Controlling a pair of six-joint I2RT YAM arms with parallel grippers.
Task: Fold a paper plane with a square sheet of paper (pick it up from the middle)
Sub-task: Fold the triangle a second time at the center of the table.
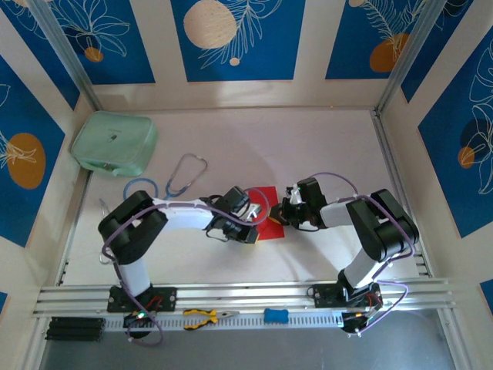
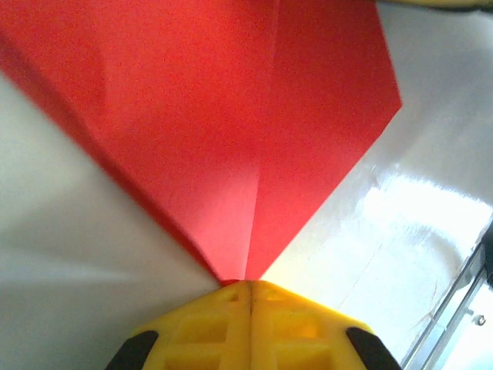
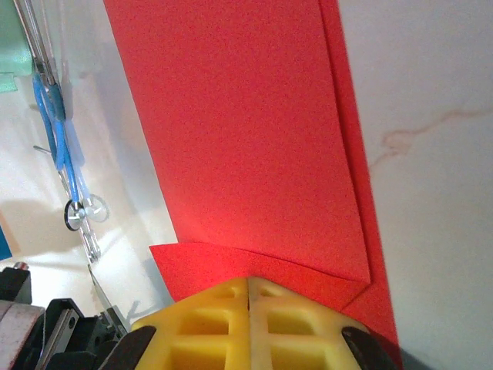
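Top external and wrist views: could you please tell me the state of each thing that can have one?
Thin bright red sheet of paper: folded, with a centre crease and overlapping layers, pinched from both sides.
Left gripper: shut on the paper's point.
Right gripper: shut on the paper's folded edge.
Mint-green pouch: closed, lying flat.
Yellow-handled pliers: lying on the front rail, apparently shut.

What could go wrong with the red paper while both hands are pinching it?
The left hand pinches only the very tip of the red paper, so it might slip out. The right hand is shut on the other side; if the two pull apart, the thin sheet could tear. The little flap by the right hand looks curved, not pressed flat, so the fold may end up crooked.
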